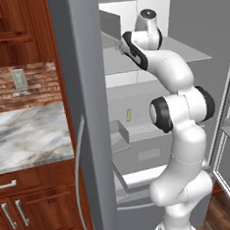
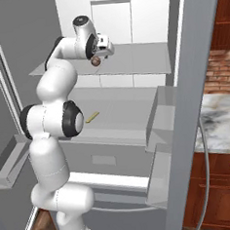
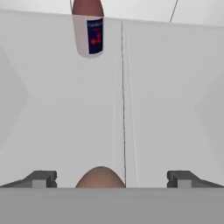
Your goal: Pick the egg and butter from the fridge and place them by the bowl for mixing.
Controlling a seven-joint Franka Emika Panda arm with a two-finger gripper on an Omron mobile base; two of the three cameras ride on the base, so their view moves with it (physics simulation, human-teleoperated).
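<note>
Egg (image 3: 100,176) first, judging by the arm's reach: was lying on the upper shelf (image 2: 132,62) of the fridge (image 2: 143,17), a small brown ball between the two dark fingertips (image 3: 41,178) in the hand view, off centre toward one of them and touching neither. Hand (image 2: 98,53) stood wide, holding nothing, hovering at the egg with the jaws well apart on either side. Seemed the approach for the first pick, not yet a grasp. Butter (image 2: 92,117) lay untouched on the shelf below the egg, a thin pale stick near the front, also seen in the left base view (image 1: 128,115). Deeper on the upper shelf, beyond the egg, stood a bottle (image 3: 89,30) with a dark red top and a blue label, well apart from the hand. Worktop (image 1: 30,134) with marble surface sat beside the fridge, past the open door (image 1: 90,114); no bowl to be made out there. Next would call for easing slightly forward or down so the egg sits squarely between the fingertips, then closing gently, since a round, smooth thing could roll or squirt away. Afterwards, lifting clear of the shelf edge and backing out past the door.
</note>
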